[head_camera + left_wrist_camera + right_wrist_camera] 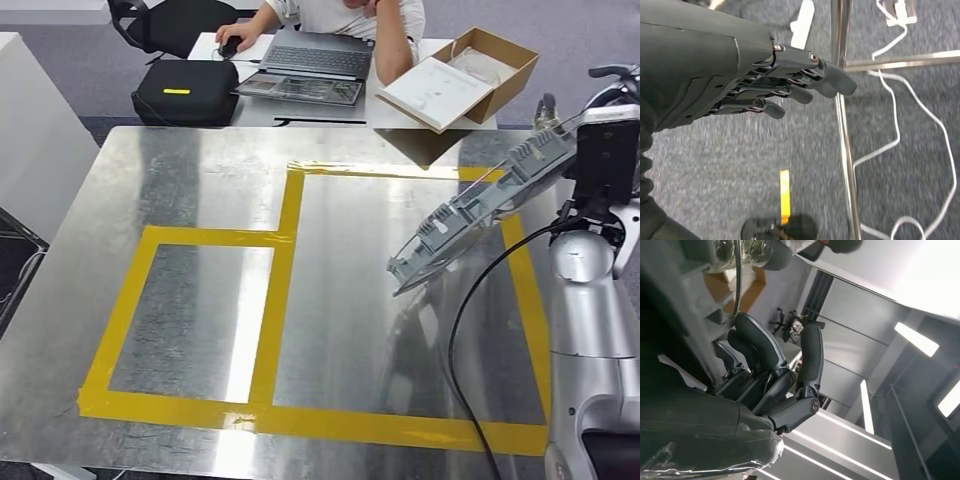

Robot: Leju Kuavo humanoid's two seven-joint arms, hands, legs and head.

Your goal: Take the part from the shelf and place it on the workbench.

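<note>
- Part (483, 212): long grey moulding, held tilted in the air above the bench's (196, 180) right taped bay, not yet set down.
- Right hand (764, 375): my fingers curled around the part's far end, carrying it.
- Left hand (791, 82): hanging beside me, fingers straight, holding nothing.

The workbench (189, 180) is seen as brushed silver metal, marked with yellow tape (279, 290) in rectangular outlines. The part (483, 205) is coloured grey, and the arm (592, 330) beside it silver with a black cable (468, 330). Behind, a black case (185, 92) with a yellow stripe and a brown box (490, 60) are shown.
</note>
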